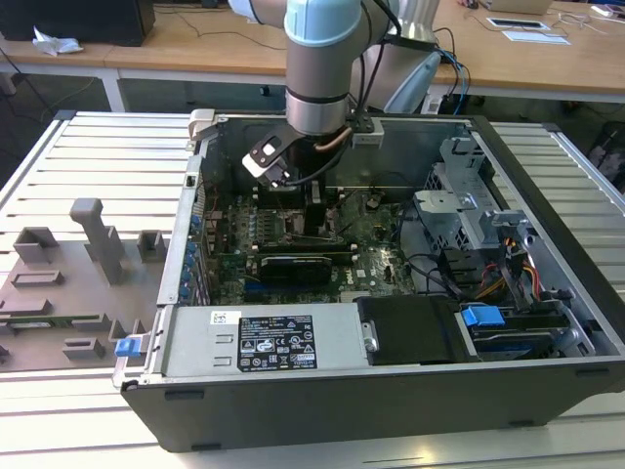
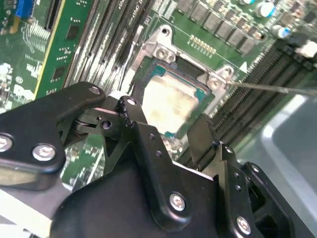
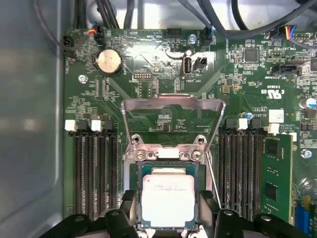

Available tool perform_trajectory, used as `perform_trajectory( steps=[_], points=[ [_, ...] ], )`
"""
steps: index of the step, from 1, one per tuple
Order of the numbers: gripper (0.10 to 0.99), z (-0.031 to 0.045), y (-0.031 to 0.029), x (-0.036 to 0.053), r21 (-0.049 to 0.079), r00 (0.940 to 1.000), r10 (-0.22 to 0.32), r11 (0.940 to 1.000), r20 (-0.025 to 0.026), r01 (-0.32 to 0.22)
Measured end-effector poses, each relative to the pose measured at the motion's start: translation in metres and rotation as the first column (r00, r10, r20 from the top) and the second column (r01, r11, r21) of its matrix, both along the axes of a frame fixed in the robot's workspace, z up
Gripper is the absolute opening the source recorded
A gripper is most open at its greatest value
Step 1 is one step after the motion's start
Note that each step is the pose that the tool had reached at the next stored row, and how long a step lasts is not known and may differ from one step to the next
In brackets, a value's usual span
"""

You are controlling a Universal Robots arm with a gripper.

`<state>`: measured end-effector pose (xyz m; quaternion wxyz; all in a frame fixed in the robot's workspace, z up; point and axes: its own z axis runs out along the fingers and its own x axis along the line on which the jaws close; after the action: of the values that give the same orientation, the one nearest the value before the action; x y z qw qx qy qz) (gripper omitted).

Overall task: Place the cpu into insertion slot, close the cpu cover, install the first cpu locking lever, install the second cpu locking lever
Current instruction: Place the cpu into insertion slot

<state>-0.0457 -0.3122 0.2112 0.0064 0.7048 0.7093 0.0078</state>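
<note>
Cpu lies flat in the insertion slot, silvery top up and green rim showing round it, as your gripper hangs directly over the slot inside the opened computer case. Its fingers stand spread, one at each of two opposite edges of the cpu, close to the rim; you cannot tell whether they touch it. At the slot's hinged edge, across from the gripper, the cpu cover stands swung up and open, its window showing bare motherboard behind. Black memory slots run along both flanks of the slot. Judged from this, the cpu is light, stiff and thin, its metal top slick and the pin grid under it easily bent, so you would take it by two opposite edges at the rim, hold it level, and never press or slide it across the slot.
</note>
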Motion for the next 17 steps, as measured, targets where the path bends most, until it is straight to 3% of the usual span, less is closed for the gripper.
perform_trajectory(
  steps=[2, 4, 5, 7, 8, 9, 13, 17],
  points=[
    [0.620, 0.0057, 0.0022, 0.0000, -0.003, 1.0000, 0.000, 1.0000, -0.0001, 0.000],
    [0.475, 0.0163, 0.0032, 0.0000, -0.007, 1.0000, 0.000, 1.0000, -0.0001, 0.000],
    [0.353, 0.0212, 0.0035, 0.0000, -0.008, 1.0000, 0.000, 1.0000, 0.0000, 0.000],
    [0.231, 0.0257, 0.0036, 0.0000, -0.010, 1.0000, 0.000, 0.9999, -0.0001, 0.000],
    [0.231, 0.0283, 0.0037, 0.0000, -0.011, 1.0000, 0.000, 0.9999, -0.0001, 0.000],
    [0.110, 0.0339, 0.0038, 0.0000, -0.012, 1.0000, 0.000, 0.9999, 0.0000, 0.000],
    [0.106, 0.0481, 0.0039, 0.0000, -0.015, 1.0000, 0.000, 0.9999, -0.0001, 0.000],
    [0.106, 0.0550, 0.0040, 0.0000, -0.015, 1.0000, 0.000, 0.9999, -0.0001, 0.000]
  ],
)
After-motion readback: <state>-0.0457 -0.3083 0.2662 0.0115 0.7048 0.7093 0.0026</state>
